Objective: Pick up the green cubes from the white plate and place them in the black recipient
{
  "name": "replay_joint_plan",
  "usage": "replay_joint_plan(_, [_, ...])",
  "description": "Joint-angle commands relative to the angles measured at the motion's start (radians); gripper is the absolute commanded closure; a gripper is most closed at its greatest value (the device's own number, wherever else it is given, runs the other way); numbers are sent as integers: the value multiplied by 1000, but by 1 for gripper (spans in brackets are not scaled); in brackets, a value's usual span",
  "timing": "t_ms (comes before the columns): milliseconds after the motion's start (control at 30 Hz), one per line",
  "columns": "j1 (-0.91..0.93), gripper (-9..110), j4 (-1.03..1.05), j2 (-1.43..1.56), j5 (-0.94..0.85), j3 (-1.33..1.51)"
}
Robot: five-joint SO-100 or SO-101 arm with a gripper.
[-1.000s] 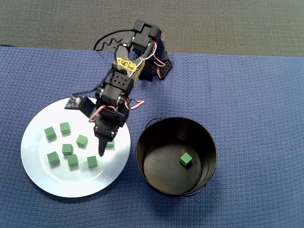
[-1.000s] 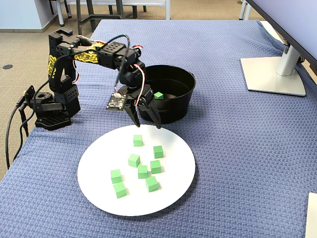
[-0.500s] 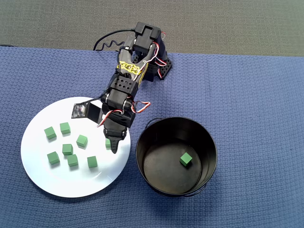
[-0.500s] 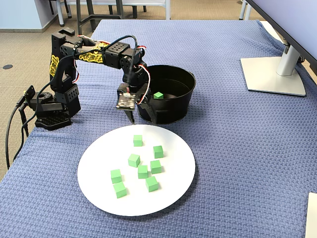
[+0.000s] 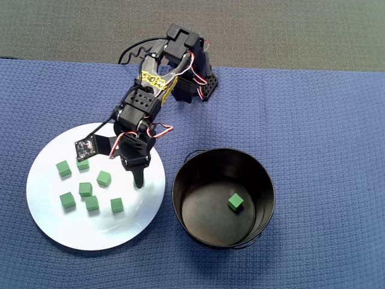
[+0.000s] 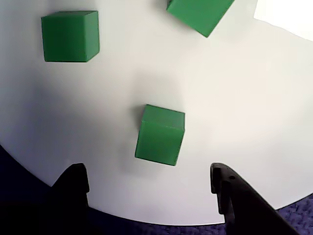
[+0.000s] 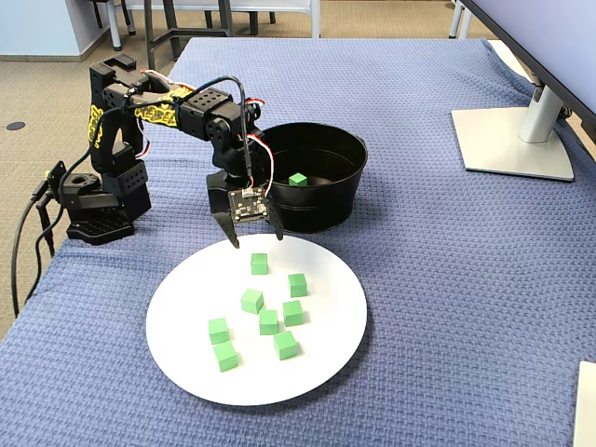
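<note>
Several green cubes (image 5: 103, 178) lie on the white plate (image 5: 54, 223), spread over its middle (image 7: 268, 322). My gripper (image 7: 255, 237) hangs open, pointing down over the plate's (image 7: 186, 298) rim on the side nearest the arm base. In the wrist view one green cube (image 6: 160, 134) lies on the plate (image 6: 234, 98) just ahead of the open gripper (image 6: 146, 181), between the lines of its fingers (image 6: 76, 178). From overhead the gripper (image 5: 137, 176) hides that cube. The black recipient (image 5: 204, 211) stands right of the plate with one green cube (image 5: 234, 201) inside (image 7: 297, 178).
The arm's base (image 5: 192, 84) sits at the far edge of the blue cloth (image 5: 325, 132). In the fixed view a monitor stand (image 7: 512, 140) is at the far right, and the black recipient (image 7: 317, 209) stands close behind the gripper.
The wrist has rolled, so both fingers now face the fixed camera spread apart. The gripper has shifted a little away from the black recipient. No cube has moved.
</note>
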Motion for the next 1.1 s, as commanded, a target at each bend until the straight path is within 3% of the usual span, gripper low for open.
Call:
replay_joint_plan(0, [3,79,-34,37,11,-20])
replay_joint_plan(1067, [-15,86,-206,-89,81,94])
